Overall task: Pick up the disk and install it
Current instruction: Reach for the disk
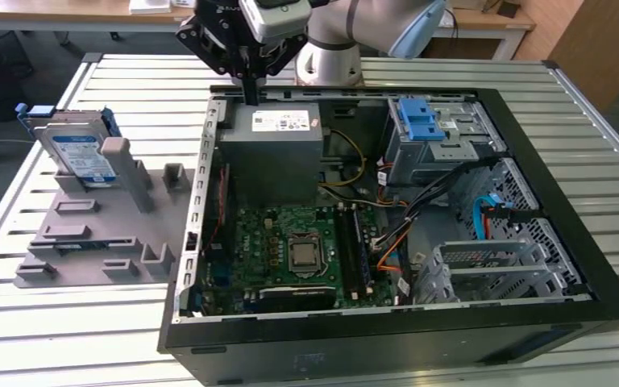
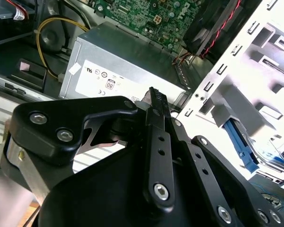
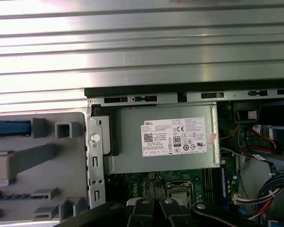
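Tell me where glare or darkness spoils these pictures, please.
First wrist view: strong glare whitens the slatted table. Second wrist view: the black hand is close and dark against a bright background. Exterior view: even light, the disk plainly visible.

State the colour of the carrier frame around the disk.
Bright blue, clearest in the exterior view, edging the disk standing in the grey fixture.

Bright and even in the exterior view, lit from above, with soft shadow inside computer case point(image 1: 396, 343). Hard white glare banded across table slats point(image 3: 142, 47) in first wrist view. Washed out on grey fixture point(image 2: 274, 56) in second wrist view; dark, little detail on gripper point(image 2: 154, 94).
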Robot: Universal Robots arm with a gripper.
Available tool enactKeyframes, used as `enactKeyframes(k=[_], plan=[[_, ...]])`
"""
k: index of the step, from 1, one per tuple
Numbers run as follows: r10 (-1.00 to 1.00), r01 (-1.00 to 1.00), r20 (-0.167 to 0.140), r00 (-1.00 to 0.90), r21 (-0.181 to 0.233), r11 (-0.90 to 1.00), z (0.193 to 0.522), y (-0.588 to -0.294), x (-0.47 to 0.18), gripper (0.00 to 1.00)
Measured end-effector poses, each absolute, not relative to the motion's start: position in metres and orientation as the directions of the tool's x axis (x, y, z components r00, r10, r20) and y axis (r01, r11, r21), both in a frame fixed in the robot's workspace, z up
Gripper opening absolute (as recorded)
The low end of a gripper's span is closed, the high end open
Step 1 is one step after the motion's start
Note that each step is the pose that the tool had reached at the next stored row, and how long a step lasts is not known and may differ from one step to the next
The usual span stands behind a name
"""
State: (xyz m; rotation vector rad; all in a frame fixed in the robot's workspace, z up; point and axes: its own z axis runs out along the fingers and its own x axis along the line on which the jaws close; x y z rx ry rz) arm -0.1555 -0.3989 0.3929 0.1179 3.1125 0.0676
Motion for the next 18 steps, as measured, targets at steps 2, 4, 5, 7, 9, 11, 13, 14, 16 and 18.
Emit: enactKeyframes(k=[2, 4, 5, 7, 9, 11, 13, 14, 16, 18], plan=[[0.076, 0.075, -0.024, -0.997, 0.044, 0.996, 0.3929, -0.3989, -0.156, 0.11], [0.076, 0.075, -0.024, -0.997, 0.044, 0.996, 0.3929, -0.3989, -0.1565, 0.11], [0.076, 0.075, -0.024, -0.997, 0.044, 0.996, 0.3929, -0.3989, -0.1568, 0.11], [0.076, 0.075, -0.024, -0.997, 0.044, 0.996, 0.3929, -0.3989, -0.1573, 0.11], [0.076, 0.075, -0.024, -0.997, 0.044, 0.996, 0.3929, -0.3989, -0.1578, 0.11], [0.076, 0.075, -0.024, -0.997, 0.044, 0.996, 0.3928, -0.3989, -0.1583, 0.11], [0.076, 0.075, -0.024, -0.997, 0.044, 0.996, 0.3928, -0.3989, -0.1588, 0.11], [0.076, 0.075, -0.024, -0.997, 0.044, 0.996, 0.3928, -0.3989, -0.1591, 0.11], [0.076, 0.075, -0.024, -0.997, 0.044, 0.996, 0.3928, -0.3989, -0.1596, 0.11], [0.076, 0.075, -0.024, -0.997, 0.044, 0.996, 0.3928, -0.3989, -0.1601, 0.11]])
